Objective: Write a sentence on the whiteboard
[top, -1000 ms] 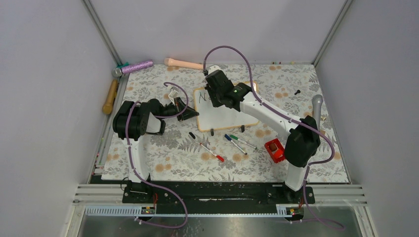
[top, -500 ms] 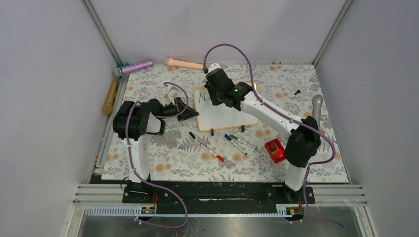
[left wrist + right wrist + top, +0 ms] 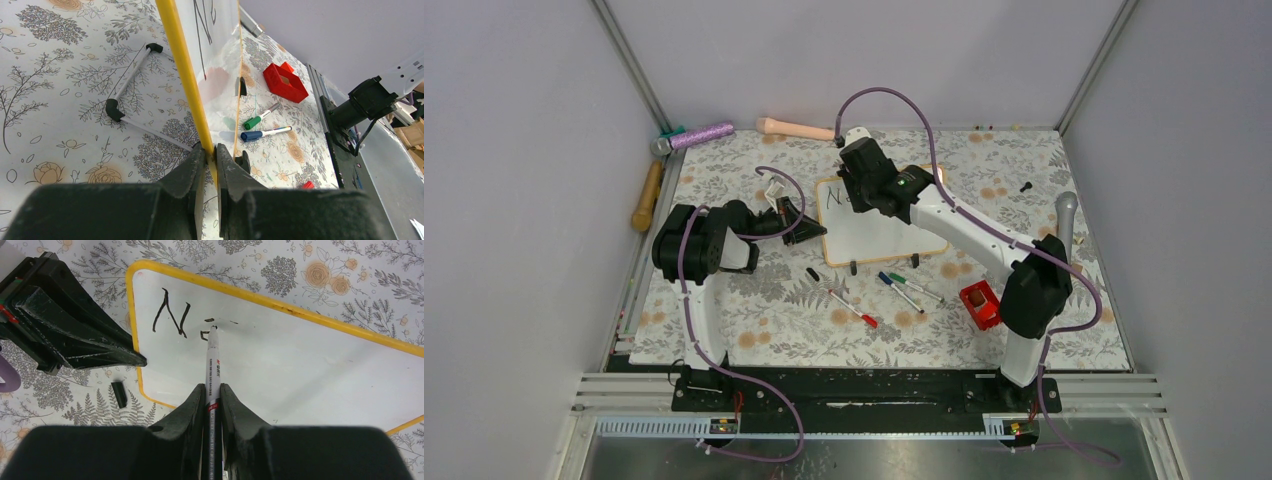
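Note:
The whiteboard stands tilted on the flowered table, white with a yellowish frame. My left gripper is shut on the frame at the board's left edge. My right gripper hovers over the board's upper left and is shut on a white marker. The marker's tip touches the board just right of a black "N", where a few short strokes of the sentence's second letter stand. The rest of the board is blank.
Red, blue and green markers lie in front of the board. A black cap and a red box are nearby. Tools lie along the far edge and left edge.
The right gripper with the marker has shifted very slightly toward the far side over the board. The left arm has not moved.

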Robot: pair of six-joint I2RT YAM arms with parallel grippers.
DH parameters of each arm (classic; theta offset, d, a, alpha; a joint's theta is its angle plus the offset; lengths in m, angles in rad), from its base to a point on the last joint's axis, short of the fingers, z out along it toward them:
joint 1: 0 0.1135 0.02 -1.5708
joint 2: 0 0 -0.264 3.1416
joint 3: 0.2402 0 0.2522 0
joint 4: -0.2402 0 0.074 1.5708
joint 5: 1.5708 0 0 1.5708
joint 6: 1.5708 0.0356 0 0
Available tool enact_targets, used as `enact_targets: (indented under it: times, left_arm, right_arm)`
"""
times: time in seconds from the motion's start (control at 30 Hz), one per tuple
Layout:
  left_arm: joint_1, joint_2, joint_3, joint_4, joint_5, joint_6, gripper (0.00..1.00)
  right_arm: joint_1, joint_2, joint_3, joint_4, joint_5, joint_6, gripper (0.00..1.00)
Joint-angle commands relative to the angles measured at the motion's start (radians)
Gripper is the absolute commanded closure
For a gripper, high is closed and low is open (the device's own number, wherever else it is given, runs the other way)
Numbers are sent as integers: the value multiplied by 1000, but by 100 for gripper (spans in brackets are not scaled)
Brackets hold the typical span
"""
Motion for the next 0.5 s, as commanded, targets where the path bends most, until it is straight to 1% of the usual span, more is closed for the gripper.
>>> enact_targets:
  times: [0.0, 0.47]
  left_arm:
    - [-18, -3, -13, 3, 78, 81, 100]
    - [-17, -4, -13, 3, 78, 81, 100]
  right_arm:
    - [-9, 11, 49, 4, 23, -11, 100]
    - [-10, 26, 59, 0, 38, -15, 100]
